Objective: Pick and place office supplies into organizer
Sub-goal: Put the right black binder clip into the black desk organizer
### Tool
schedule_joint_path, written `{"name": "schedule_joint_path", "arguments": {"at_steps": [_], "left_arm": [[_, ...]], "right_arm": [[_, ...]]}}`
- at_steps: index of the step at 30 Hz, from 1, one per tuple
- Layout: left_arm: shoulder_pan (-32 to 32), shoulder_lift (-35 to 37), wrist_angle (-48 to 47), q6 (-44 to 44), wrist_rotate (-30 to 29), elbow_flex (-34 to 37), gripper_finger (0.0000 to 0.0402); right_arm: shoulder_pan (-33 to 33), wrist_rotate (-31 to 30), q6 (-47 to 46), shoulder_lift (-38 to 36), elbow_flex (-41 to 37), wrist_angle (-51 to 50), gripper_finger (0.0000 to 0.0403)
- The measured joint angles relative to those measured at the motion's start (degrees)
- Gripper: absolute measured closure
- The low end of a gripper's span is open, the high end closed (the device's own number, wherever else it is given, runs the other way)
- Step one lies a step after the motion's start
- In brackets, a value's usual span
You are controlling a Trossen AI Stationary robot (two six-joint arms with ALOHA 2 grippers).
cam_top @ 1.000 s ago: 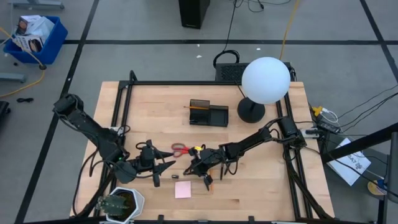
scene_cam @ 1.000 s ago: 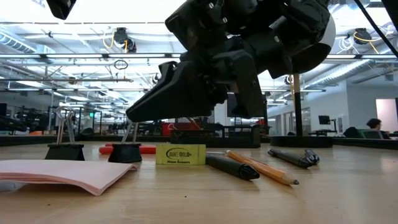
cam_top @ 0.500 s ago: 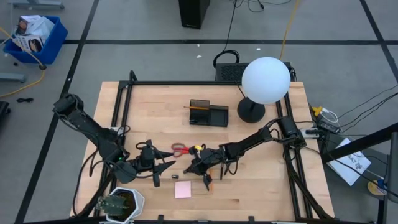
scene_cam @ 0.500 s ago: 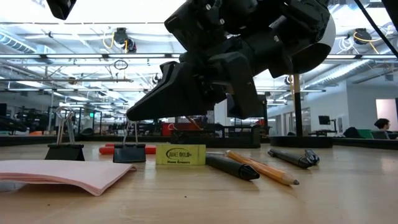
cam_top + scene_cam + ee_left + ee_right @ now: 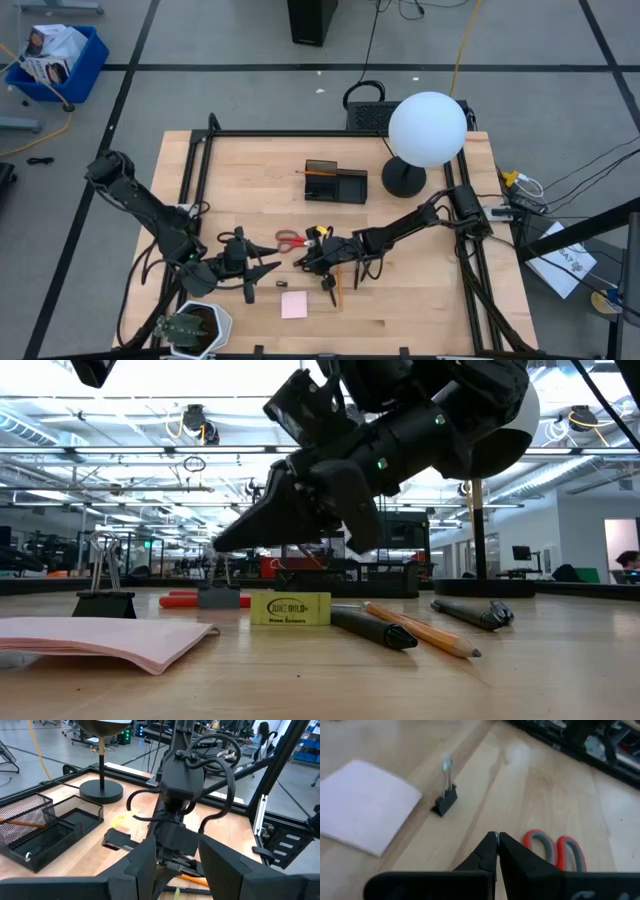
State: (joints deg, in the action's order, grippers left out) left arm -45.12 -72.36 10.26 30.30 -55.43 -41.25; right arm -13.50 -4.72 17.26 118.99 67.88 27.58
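Observation:
My right gripper (image 5: 496, 838) is shut on a black binder clip (image 5: 218, 597) that hangs under its tip (image 5: 214, 546), between the red-handled scissors (image 5: 555, 847) and a yellow eraser (image 5: 290, 608). Another binder clip (image 5: 445, 802) stands on its base beside the pink sticky-note pad (image 5: 294, 305). Pens and a pencil (image 5: 420, 630) lie flat by the eraser. The black organizer (image 5: 335, 182) stands farther back with a pencil in it. My left gripper (image 5: 175, 852) hovers open and empty, facing the right arm from the table's left. My right gripper pinches the top of the clip's upright wire handle (image 5: 216, 565) between its two fingertips. The fingers slant down from the table's right. The clip hangs upright below them, its body near the tabletop; whether it is clear of the wood I cannot tell.
A round black lamp base (image 5: 403, 180) with a white globe (image 5: 428, 128) stands right of the organizer. A white plant pot (image 5: 195, 325) sits at the near left corner. A black frame (image 5: 200, 140) runs along the table's far and side edges.
My right gripper has swung its tip a little toward the far edge, its wrist turning. The binder clip under it has shifted slightly toward the table's far edge with the fingers and shows blurred. The other clip, the pad and the pens have stayed put.

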Motion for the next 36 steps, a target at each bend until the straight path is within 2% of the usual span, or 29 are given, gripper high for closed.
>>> {"name": "schedule_joint_path", "arguments": {"at_steps": [8, 21, 32, 36], "left_arm": [[0.0, 0.0, -0.8, -0.3, -0.7, 0.0, 0.0247], [0.1, -0.7, -1.6, -0.2, -1.7, 0.0, 0.0247], [0.1, -1.4, -1.2, -0.5, -1.7, 0.0, 0.0247], [0.1, -1.4, -1.2, -0.7, -1.7, 0.0, 0.0247]], "right_arm": [[0.0, -0.3, -0.7, -1.7, 0.0, -2.1, 0.0399], [-0.1, -13.8, -0.3, -7.9, 0.0, -11.1, 0.04], [1.8, -23.9, 0.1, -9.1, 0.0, -11.2, 0.0399], [3.9, -24.6, 0.0, -9.1, 0.0, -11.2, 0.0399]]}}
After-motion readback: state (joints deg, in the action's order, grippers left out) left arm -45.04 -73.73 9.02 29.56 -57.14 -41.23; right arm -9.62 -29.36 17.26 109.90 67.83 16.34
